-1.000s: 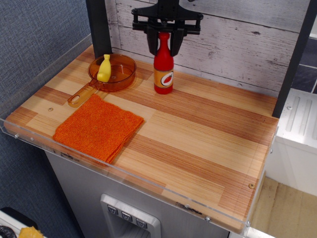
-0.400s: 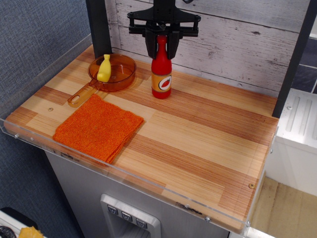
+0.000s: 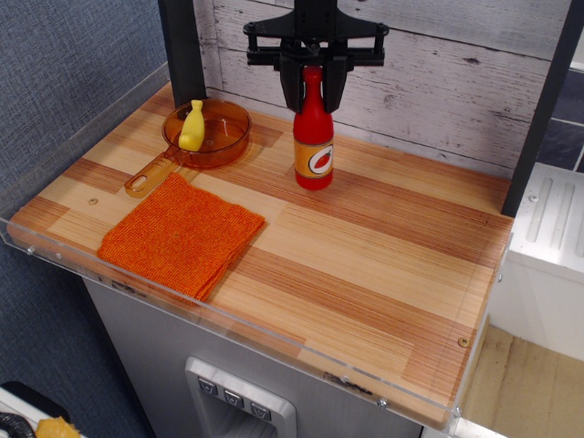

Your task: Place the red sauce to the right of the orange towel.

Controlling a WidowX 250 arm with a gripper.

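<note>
The red sauce is a glossy red bottle with an orange label, upright near the back of the wooden counter. My gripper comes down from above and is shut on the bottle's neck, one black finger on each side under the cap. The bottle's base is at or just above the counter surface; I cannot tell which. The orange towel lies flat at the front left, well to the left of and nearer than the bottle.
A translucent orange pan with a handle sits at the back left and holds a yellow banana-shaped toy. A white plank wall runs behind the counter. A clear plastic rim edges the front.
The gripper and the bottle in it first shifted slightly left, then moved right and a little toward the front. The towel and the pan have not moved.
</note>
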